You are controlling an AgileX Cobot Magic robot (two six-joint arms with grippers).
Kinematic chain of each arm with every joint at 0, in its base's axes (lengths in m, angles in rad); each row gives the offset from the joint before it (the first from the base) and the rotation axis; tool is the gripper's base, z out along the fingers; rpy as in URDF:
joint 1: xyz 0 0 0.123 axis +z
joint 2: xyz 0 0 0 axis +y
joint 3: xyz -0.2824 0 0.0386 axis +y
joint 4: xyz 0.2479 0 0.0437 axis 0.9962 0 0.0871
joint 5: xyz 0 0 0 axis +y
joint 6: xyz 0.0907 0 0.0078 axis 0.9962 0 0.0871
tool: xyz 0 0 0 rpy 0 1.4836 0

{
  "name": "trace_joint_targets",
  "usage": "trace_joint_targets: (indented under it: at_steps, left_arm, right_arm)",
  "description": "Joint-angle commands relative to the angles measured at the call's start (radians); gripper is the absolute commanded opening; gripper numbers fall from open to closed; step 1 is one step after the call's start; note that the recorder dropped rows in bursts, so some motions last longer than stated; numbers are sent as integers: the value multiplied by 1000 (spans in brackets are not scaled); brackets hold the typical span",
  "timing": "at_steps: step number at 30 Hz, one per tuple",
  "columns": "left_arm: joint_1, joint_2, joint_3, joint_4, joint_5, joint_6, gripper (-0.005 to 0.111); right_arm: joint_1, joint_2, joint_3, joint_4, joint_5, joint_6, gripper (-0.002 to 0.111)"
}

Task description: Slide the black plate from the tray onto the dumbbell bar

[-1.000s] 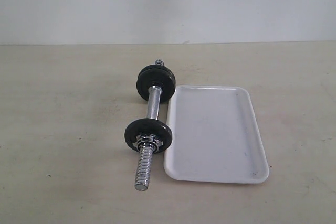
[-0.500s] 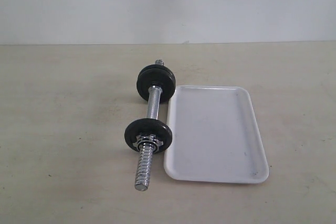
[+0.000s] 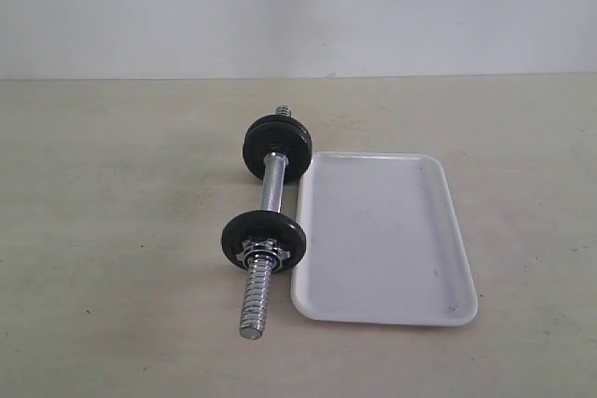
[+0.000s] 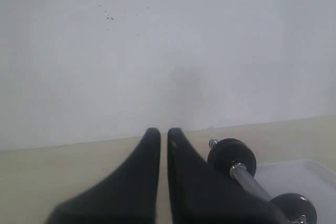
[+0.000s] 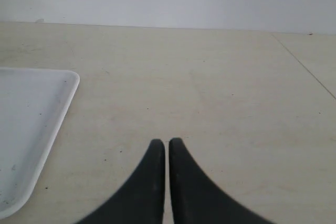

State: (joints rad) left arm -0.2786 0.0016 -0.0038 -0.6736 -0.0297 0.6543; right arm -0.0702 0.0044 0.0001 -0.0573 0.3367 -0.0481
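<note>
your left end effector [image 4: 164,134] is clenched, fingertips together on nothing, and so is the right end effector [image 5: 167,144]. both are cut off at the frame edge and show only in their wrist views. the dumbbell bar [image 3: 271,185] lies on the tabletop [image 3: 112,230] just left of the tray [image 3: 382,240]. one black plate [image 3: 264,228] sits on the bar with the star nut [image 3: 261,249] against its near face. the far discs [image 3: 277,144] look like two pressed together, but the seam is hard to make out. they mostly hide the bar's far tip.
</note>
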Motion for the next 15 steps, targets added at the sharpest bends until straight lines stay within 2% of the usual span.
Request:
trace_joint_targets:
  at_steps: [1, 15]
  left_arm:
    - [5, -2, 4, -9, -14, 1, 5]
    - [5, -2, 4, -9, -14, 1, 5]
  right_arm:
    - [2, -4, 0, 1, -5, -4, 1]
    - [2, -4, 0, 1, -6, -4, 1]
